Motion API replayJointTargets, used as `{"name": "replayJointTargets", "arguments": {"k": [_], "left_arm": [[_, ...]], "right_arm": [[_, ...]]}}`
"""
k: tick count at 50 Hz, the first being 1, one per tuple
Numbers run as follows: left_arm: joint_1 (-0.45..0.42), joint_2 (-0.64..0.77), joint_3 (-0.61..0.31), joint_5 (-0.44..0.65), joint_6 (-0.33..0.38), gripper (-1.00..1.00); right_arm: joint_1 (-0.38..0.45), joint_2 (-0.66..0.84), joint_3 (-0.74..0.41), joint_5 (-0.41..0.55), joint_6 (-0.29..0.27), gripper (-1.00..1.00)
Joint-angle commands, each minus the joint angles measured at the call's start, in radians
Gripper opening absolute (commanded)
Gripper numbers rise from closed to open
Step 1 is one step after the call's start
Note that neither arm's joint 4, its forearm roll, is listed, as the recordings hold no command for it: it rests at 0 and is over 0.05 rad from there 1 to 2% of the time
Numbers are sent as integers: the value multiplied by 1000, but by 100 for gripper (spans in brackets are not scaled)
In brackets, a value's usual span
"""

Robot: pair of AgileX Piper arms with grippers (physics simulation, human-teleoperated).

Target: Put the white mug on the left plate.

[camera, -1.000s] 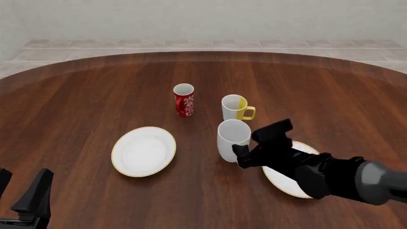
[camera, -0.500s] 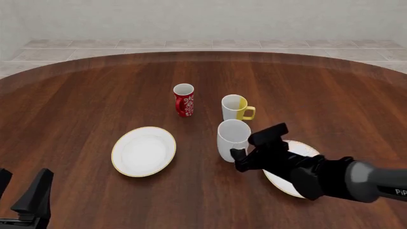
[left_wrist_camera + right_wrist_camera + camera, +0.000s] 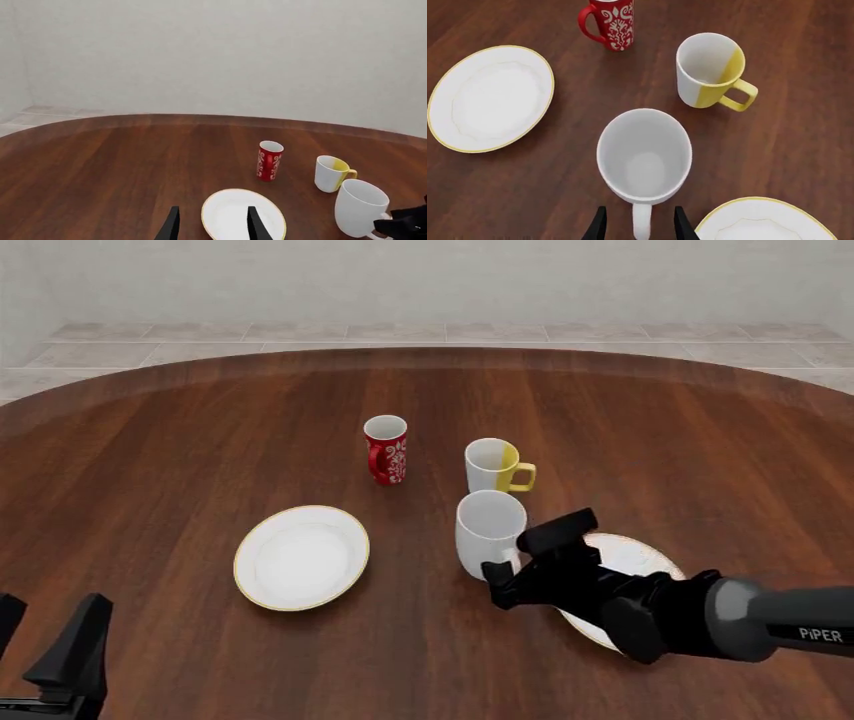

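White mug [image 3: 644, 157] handle betw. fingers [image 3: 599, 226], prob.

Light is bright, even and diffuse in all three views; no single source shows; shadows under the cups and plates are faint and soft; the wooden table [image 3: 174, 430] carries a mild sheen without glare; the white mug [image 3: 644, 155] looks glossy; edges stay sharp throughout, free of blur or edge distortion.

Right end effector [image 3: 635, 225] reaches forward, fingers spread; left end effector [image 3: 211, 224] hangs low, fingers parted.
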Motion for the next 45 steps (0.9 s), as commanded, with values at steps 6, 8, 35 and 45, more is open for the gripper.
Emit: {"name": "replayJointTargets", "arguments": {"k": [6,8,35,45], "left_arm": [[1,0,-1,0,-1,100],[1,0,-1,0,-1,100],[3,0,-4,3,-5,100],[6,0,-6,1,-8,100]], "right_arm": [[3,35,7,-21,8,100],[2,38,7,-23,9,100],[-6,6,36,-39,-27,-100],[6,-41,13,4,-67,-100]]}}
